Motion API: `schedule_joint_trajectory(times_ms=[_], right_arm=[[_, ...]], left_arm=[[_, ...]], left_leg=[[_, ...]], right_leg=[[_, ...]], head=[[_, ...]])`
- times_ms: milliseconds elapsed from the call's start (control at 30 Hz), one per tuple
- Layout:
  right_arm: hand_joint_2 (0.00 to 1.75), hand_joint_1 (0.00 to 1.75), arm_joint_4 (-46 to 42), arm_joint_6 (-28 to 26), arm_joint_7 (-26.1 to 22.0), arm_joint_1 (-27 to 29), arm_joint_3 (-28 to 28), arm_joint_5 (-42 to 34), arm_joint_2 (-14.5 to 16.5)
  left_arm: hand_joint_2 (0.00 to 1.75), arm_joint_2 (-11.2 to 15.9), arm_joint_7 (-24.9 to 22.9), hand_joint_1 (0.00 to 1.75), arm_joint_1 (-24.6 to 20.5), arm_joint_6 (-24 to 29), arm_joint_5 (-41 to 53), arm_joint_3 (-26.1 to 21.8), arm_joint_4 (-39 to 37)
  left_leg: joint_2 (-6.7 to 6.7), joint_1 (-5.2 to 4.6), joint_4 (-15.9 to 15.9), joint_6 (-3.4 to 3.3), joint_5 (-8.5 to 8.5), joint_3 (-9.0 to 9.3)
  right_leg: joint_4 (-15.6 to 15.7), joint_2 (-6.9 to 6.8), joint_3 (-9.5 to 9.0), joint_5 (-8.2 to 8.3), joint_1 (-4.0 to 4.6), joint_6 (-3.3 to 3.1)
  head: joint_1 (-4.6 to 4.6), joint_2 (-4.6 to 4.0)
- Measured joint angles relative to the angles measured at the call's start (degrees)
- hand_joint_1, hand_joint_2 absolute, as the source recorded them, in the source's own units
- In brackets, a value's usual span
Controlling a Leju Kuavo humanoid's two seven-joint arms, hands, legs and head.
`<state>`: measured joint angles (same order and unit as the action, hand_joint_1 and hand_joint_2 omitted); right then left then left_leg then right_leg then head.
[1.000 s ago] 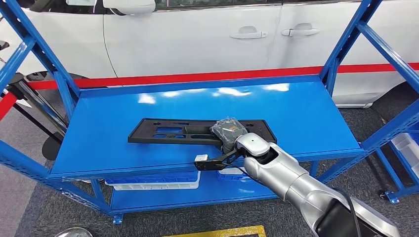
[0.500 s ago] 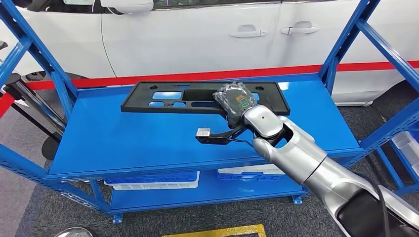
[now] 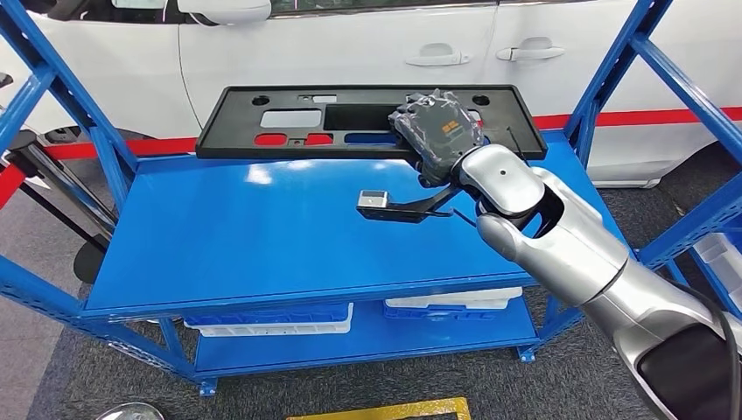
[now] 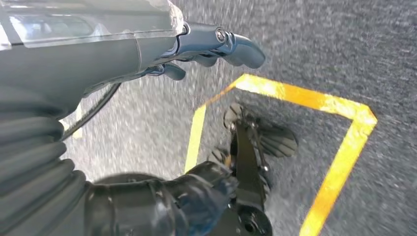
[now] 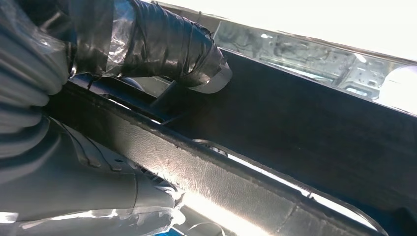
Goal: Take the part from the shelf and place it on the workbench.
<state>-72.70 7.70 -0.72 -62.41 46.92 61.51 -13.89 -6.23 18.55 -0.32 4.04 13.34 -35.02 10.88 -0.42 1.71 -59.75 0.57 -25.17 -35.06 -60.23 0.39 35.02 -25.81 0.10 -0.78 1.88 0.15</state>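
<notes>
The right hand (image 3: 437,131) gripped the black part (image 3: 367,121) and held it up above the blue shelf (image 3: 262,227). It was not yet on the desk.

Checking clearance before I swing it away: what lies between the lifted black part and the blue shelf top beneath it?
Nothing; in the head view the black part, held by the right hand, hangs over bare blue shelf top.

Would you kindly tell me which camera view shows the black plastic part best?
The head view: the whole black plastic part shows, lifted above the shelf in the right hand. The right wrist view shows a close stretch of its edge; the left wrist view faces the floor.
</notes>
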Motion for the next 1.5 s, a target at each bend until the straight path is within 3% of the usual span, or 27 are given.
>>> schedule_joint_trajectory(times_ms=[500, 633, 800, 967, 1067, 1133, 1200, 1267, 1300, 1333, 1367, 1433, 1500], right_arm=[[1.75, 1.75, -2.6, -2.7, 0.0, 4.0, -2.3, -5.1, -2.7], [1.75, 1.75, -4.1, -6.1, 1.9, 6.1, -4.3, -3.0, -2.8], [1.75, 1.75, -5.2, -4.8, 1.0, 6.3, -4.8, -1.9, -3.2], [1.75, 1.75, -5.9, -4.7, 0.8, 6.3, -5.2, -1.5, -3.5], [1.75, 1.75, -6.2, -4.7, 0.8, 6.3, -5.3, -1.5, -3.6], [1.75, 1.75, -6.6, -4.6, 0.8, 6.2, -5.6, -1.5, -3.9], [1.75, 1.75, -6.7, -4.2, 0.7, 5.7, -5.8, -1.5, -4.3], [1.75, 1.75, -6.7, -3.7, 0.6, 5.4, -5.8, -1.3, -4.6], [1.75, 1.75, -6.7, -3.4, 0.6, 5.4, -5.7, -1.1, -4.8], [1.75, 1.75, -6.7, -3.2, 0.6, 5.5, -5.7, -0.8, -5.0], [1.75, 1.75, -6.7, -3.1, 0.6, 5.4, -5.6, -0.6, -5.1], [1.75, 1.75, -6.7, -2.8, 0.6, 5.1, -5.6, -0.5, -5.2], [1.75, 1.75, -6.7, -2.4, 0.6, 4.8, -5.5, -0.6, -5.3]], left_arm=[[1.75, 0.2, 0.4, 0.0, -0.2, 0.8, 0.3, -0.6, 0.0], [1.75, 0.2, 0.7, 0.0, -0.2, 0.7, 0.5, -0.9, 0.0], [1.75, 0.4, 1.5, 0.0, -0.2, 0.2, 1.0, -1.1, 0.0], [1.75, 0.6, 1.9, 0.0, -0.3, 0.1, 1.1, -1.1, 0.0], [1.75, 0.7, 2.0, 0.0, -0.3, 0.1, 1.2, -1.2, 0.0], [1.75, 0.6, 2.2, 0.0, -0.3, 0.1, 1.4, -1.2, 0.0], [1.75, 0.6, 2.2, 0.0, -0.4, 0.1, 1.7, -1.2, 0.0], [1.75, 0.6, 2.1, 0.0, -0.5, 0.1, 2.0, -1.2, 0.0], [1.75, 0.6, 2.0, 0.0, -0.5, 0.1, 2.1, -1.2, 0.0], [1.75, 0.6, 1.9, 0.0, -0.6, 0.1, 2.2, -1.2, 0.0], [1.75, 0.6, 1.8, 0.0, -0.6, 0.1, 2.2, -1.2, 0.0], [1.75, 0.7, 1.6, 0.0, -0.6, 0.1, 2.3, -1.3, 0.0], [1.75, 0.7, 1.6, 0.0, -0.7, 0.1, 2.4, -1.4, 0.0]], left_leg=[[0.0, 0.0, 0.0, 0.0, 0.0, -0.01], [0.0, -0.01, 0.0, -0.01, -0.01, -0.02], [-0.01, -0.08, -0.1, -0.14, -0.07, -0.05], [-0.01, -0.32, -0.3, -0.61, -0.2, -0.16], [-0.01, -0.51, -0.2, -1.17, -0.17, -0.18], [0.11, -0.12, 1.0, -1.74, 0.43, 0.42], [0.32, 0.28, 2.2, -2.22, 1.21, 1.0], [0.41, 0.28, 2.3, -2.33, 1.48, 1.01], [0.38, 0.34, 2.2, -2.3, 1.46, 0.94], [0.32, 0.45, 2.0, -2.19, 1.39, 0.84], [0.26, 0.62, 1.7, -2.0, 1.26, 0.71], [0.19, 0.89, 0.9, -1.24, 0.85, 0.36], [0.11, 0.82, 0.2, -0.3, 0.67, -0.09]], right_leg=[[0.0, 0.01, 0.02, -0.01, 0.01, 0.0], [0.0, 0.02, 0.02, 0.0, -0.02, 0.01], [0.1, 0.01, 0.02, 0.04, -0.28, 0.07], [0.1, 0.01, 0.01, 0.04, -0.52, 0.44], [0.4, 0.02, -0.09, 0.16, -0.67, 0.95], [0.2, -0.02, -0.09, -0.19, -0.66, 1.4], [-3.5, -0.07, 1.55, -2.6, -0.73, 1.81], [-10.4, -0.08, 4.79, -5.9, -1.1, 2.29], [-12.8, -0.09, 5.95, -6.56, -1.39, 2.57], [-13.3, -0.12, 6.27, -6.11, -1.71, 2.86], [-11.7, -0.17, 5.53, -4.63, -2.03, 3.16], [-4.7, -0.2, 2.2, -1.11, -2.48, 3.71], [-0.6, 0.06, 0.38, 0.31, -2.36, 3.44]], head=[[0.0, -0.01], [0.0, 0.0], [0.0, -0.01], [0.0, -0.01], [0.01, 0.0], [-0.03, -0.01], [-0.13, -0.01], [-0.19, -0.02], [-0.2, -0.02], [-0.19, -0.02], [-0.19, -0.02], [-0.2, -0.02], [-0.14, -0.02]])
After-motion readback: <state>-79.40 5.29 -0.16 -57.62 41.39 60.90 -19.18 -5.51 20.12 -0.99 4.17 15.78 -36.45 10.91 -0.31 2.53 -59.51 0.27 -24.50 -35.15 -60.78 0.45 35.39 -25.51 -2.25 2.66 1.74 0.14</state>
